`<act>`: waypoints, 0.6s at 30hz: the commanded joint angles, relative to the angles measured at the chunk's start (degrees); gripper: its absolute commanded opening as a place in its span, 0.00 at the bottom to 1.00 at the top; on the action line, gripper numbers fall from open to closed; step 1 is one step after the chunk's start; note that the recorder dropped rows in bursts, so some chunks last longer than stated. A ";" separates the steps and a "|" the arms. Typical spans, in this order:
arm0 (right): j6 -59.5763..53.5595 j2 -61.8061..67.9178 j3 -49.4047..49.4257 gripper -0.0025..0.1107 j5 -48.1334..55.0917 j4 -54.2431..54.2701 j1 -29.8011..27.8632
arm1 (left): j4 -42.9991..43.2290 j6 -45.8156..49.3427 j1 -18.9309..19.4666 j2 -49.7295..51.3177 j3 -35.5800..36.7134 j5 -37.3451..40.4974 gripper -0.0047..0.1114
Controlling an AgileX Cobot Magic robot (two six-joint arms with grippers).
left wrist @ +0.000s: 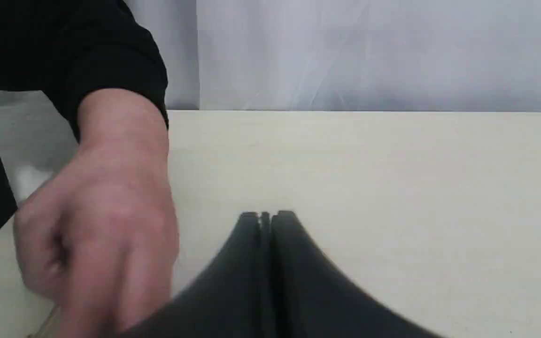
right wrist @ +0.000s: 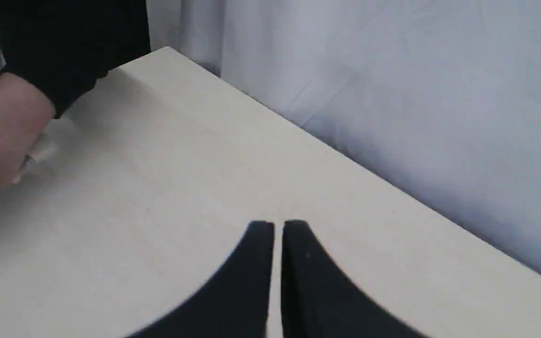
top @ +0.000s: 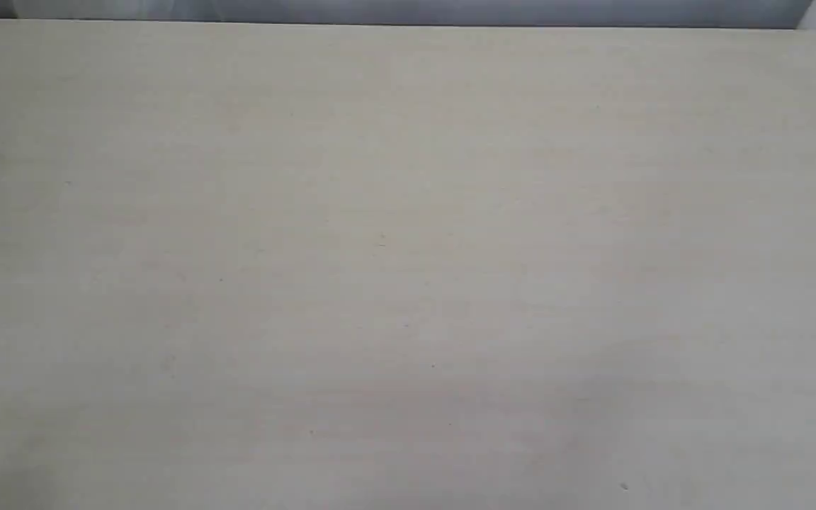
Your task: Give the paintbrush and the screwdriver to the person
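Observation:
The person's hand, bare below a dark sleeve cuff, hangs blurred over the pale table beside my left gripper. That gripper is shut with nothing between its fingers. My right gripper is also shut and empty, high over the table. The same hand shows far off at that view's edge. A pale blurred thing with a silvery glint lies under it; I cannot tell if it is the paintbrush. The screwdriver is out of view. Neither gripper nor any tool shows in the exterior view.
The exterior view holds only the light wooden tabletop and its far edge. A grey-white curtain hangs behind the table. The table's corner lies near the person's sleeve.

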 commanded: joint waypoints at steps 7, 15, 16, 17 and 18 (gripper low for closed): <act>15.73 -29.65 30.82 0.06 -7.47 -7.67 -0.23 | -0.25 -0.12 -0.32 -0.14 0.12 -0.58 0.04; 18.82 -47.03 34.88 0.06 4.45 -14.24 -0.99 | -0.25 -0.12 -0.32 -0.14 0.12 -0.58 0.04; 18.82 -48.51 35.78 0.06 3.50 -14.89 -2.03 | -0.25 -0.12 -0.32 -0.14 0.12 -0.58 0.04; 18.82 -50.17 37.21 0.06 1.02 -15.04 -4.45 | -0.14 -0.12 -0.32 -0.14 0.12 -0.58 0.04; 18.82 -51.53 38.91 0.06 -2.37 -15.04 -8.28 | -0.14 -0.12 -0.32 -0.14 0.12 -0.71 0.04</act>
